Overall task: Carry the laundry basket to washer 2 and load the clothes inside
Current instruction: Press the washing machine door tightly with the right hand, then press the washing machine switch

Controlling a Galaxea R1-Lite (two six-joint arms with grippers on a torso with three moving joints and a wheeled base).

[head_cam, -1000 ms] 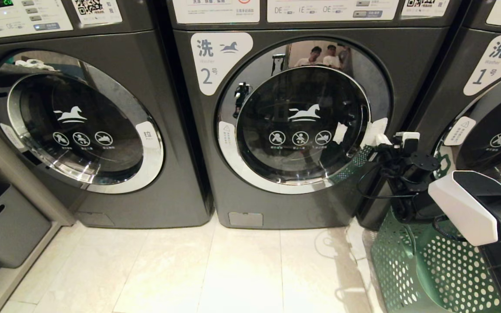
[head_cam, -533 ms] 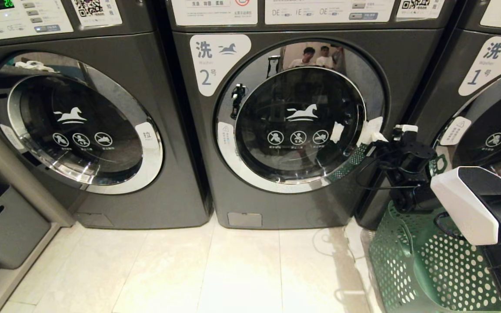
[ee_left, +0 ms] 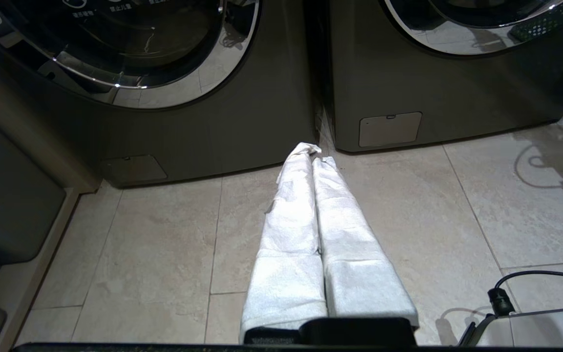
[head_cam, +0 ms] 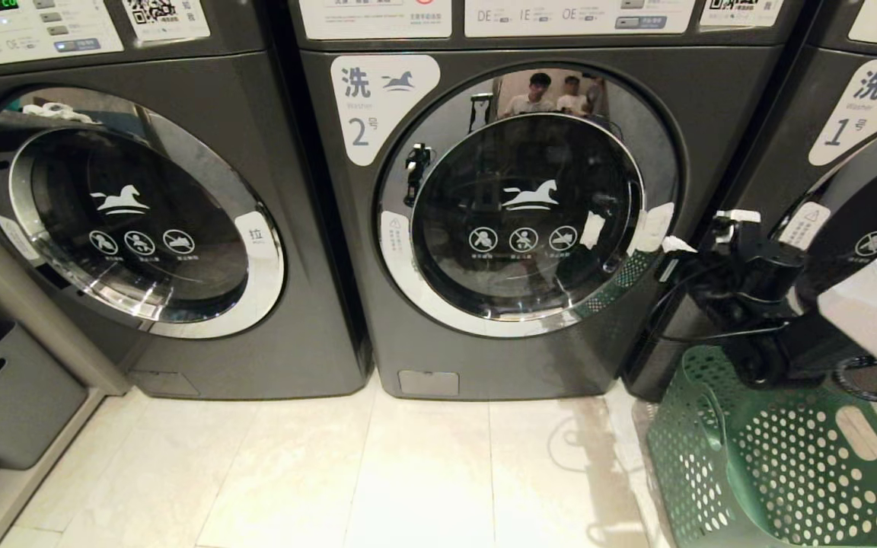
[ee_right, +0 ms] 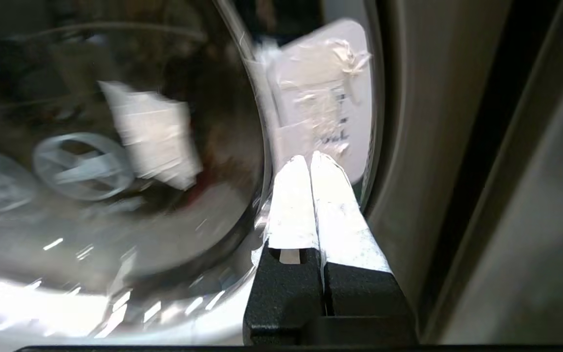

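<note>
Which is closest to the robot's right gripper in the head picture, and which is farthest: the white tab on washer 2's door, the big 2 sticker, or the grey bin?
From the right gripper, shut beside the door's edge:
1. White tab on the right rim of washer 2's door, right by the fingertips.
2. The 2 sticker, at washer 2's upper left corner.
3. Grey bin, on the shelf at the far left.

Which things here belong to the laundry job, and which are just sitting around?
Part of the job:
- washer 2, door shut
- green laundry basket on the floor, right of washer 2
- right claw, shut, by the door's right edge

Just there:
- unnumbered washer on the left
- washer 1 on the right
- grey bin, far left
- left claw, shut, idle above the floor tiles
</note>
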